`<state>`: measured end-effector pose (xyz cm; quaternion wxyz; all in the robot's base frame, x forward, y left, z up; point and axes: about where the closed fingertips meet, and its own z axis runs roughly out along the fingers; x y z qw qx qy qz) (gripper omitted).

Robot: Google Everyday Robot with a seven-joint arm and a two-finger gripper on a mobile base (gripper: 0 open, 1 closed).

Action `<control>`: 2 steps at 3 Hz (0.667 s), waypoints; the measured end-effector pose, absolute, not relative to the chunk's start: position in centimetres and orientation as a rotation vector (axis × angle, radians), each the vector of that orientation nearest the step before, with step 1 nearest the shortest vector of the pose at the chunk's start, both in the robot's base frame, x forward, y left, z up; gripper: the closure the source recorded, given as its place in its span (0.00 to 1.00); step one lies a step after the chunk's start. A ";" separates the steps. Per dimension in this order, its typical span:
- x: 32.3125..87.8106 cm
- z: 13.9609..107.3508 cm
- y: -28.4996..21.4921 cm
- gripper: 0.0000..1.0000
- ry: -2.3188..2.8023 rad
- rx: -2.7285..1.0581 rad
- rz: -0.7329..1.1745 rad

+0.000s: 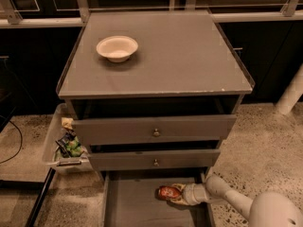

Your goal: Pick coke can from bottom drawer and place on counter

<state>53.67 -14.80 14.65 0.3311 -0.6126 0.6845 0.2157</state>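
On counter (189, 56): white bowl (117, 47), rear left. In bottom drawer (132, 207): end effector (175, 193) clasping coke can (166, 192).

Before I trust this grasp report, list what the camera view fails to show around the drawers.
All in the camera view:
The coke can: its right end is covered by the claw, which reaches into the bottom drawer from the right.
The bottom drawer: front part cut off by the picture's lower edge.
The top drawer: inside dark under the counter.
The bin at left: contents too jumbled to name.
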 end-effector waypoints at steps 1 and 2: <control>51.9 17.6 -17.1 1.00 1.781 -1.582 0.624; 49.7 21.9 -19.8 1.00 1.740 -1.556 0.669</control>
